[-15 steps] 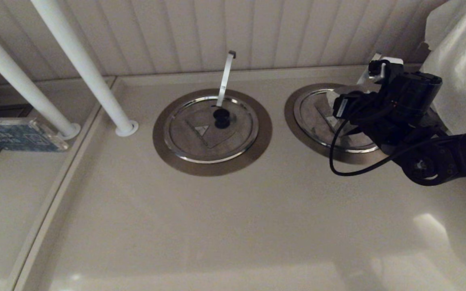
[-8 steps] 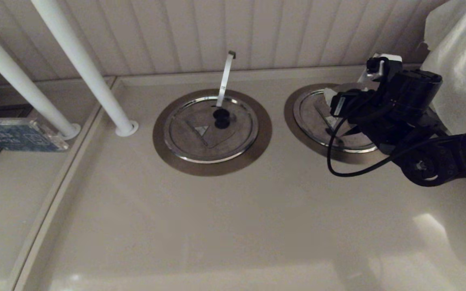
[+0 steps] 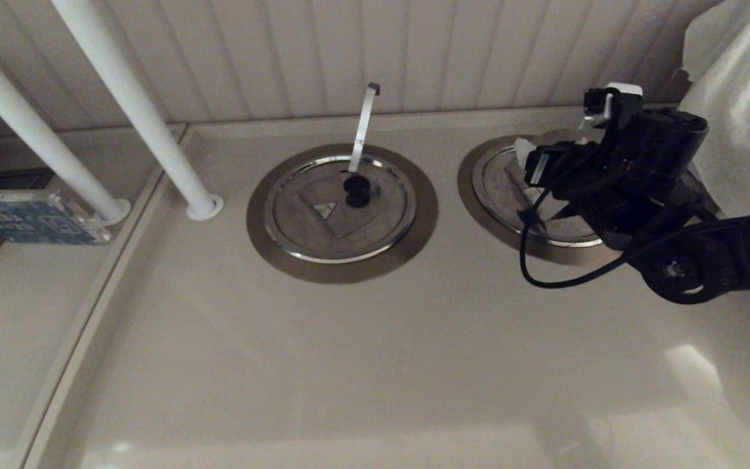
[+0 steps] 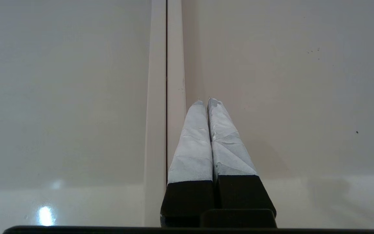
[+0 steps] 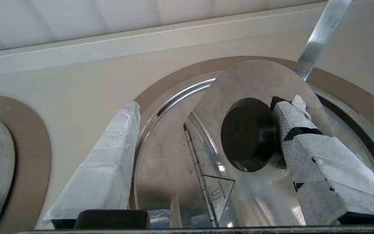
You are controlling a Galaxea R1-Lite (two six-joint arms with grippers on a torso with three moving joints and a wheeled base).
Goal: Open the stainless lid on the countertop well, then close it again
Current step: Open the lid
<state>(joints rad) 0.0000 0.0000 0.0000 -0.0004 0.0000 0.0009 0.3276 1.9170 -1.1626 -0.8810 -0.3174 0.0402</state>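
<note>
The stainless lid (image 3: 502,189) covers the right-hand countertop well, whose brushed-steel collar (image 3: 467,177) rings it. My right gripper (image 3: 560,140) is over this lid, open. In the right wrist view the gripper (image 5: 209,107) straddles the lid (image 5: 161,169). One taped finger (image 5: 292,120) presses the side of the black knob (image 5: 248,135); the other finger (image 5: 109,162) stands far off by the rim. The hinged wedge flap (image 5: 255,81) is tilted up on its hinge. The straight handle (image 5: 323,29) leans away behind. My left gripper (image 4: 205,100) is shut on nothing above a countertop seam.
The twin lid (image 3: 323,215) with its hook-tipped handle (image 3: 363,124) sits in the middle well. Two white poles (image 3: 134,111) rise at the left beside a blue-labelled box (image 3: 30,218). White cloth (image 3: 739,111) hangs at the right. A black cable (image 3: 544,273) loops under my right arm.
My right gripper has shifted a little left and toward the wall, and the flap with the knob has tipped up further. The twin lid has not moved.
</note>
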